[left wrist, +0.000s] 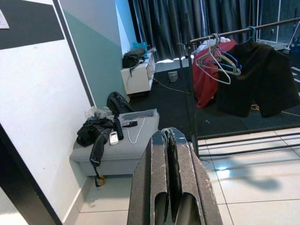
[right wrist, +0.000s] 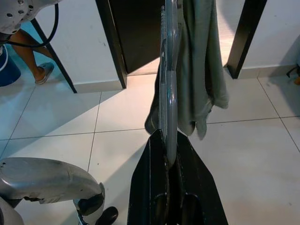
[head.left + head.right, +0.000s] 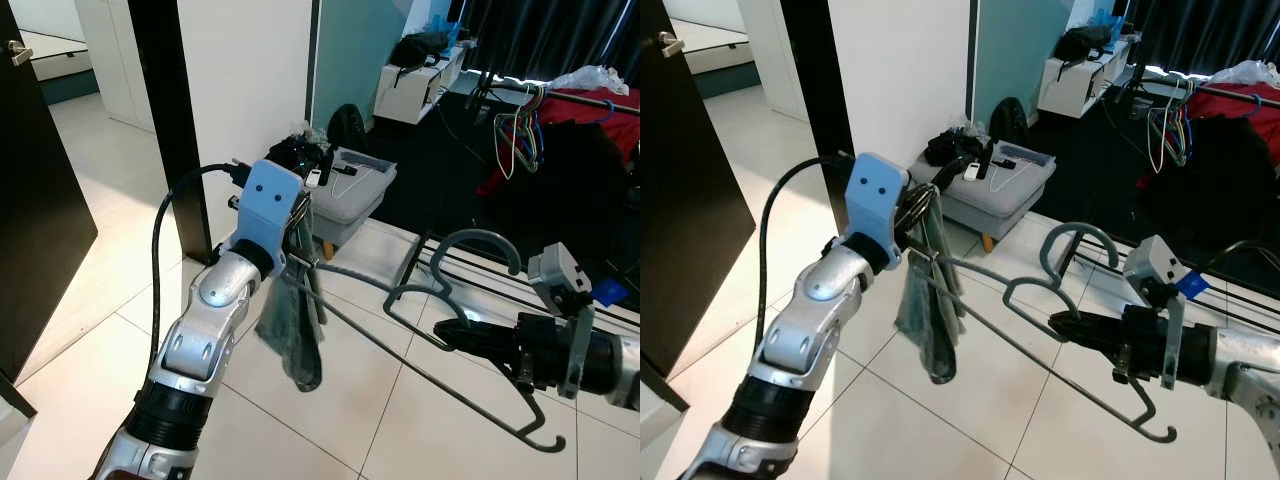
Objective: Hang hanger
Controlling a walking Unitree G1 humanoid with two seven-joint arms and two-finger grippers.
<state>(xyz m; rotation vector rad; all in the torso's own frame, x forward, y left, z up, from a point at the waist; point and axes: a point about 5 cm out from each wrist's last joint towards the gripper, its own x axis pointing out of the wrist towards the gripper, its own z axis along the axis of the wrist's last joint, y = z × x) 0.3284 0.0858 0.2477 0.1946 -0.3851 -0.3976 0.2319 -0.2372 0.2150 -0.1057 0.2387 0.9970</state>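
Head views: the left silver arm rises from 7 o'clock toward the centre, elbow bent, its blue-capped wrist level with the left gripper (image 3: 300,262), whose black fingers are pinched on cloth beside one end of the grey metal clothes hanger (image 3: 420,335). The grey-green cloth garment (image 3: 292,335) droops from those fingers. The right arm enters from 3 o'clock, nearly horizontal; the right gripper (image 3: 447,331) clamps the hanger just below its curved hook. The hanger's long axis runs from 10 o'clock down to 4 o'clock, the hook curling up toward 1 o'clock. At 1 o'clock, well apart, a dark clothes rail (image 3: 560,92) carries coloured hangers and dark clothes; a grey upholstered stool (image 3: 352,195) stands at 12 o'clock.

Left wrist view: the fingers (image 1: 157,183) press together on a thin edge of cloth, facing the stool and rail.

Right wrist view: the fingers (image 2: 187,187) pinch the hanger wire, which runs straight away from the camera with the garment beside it.
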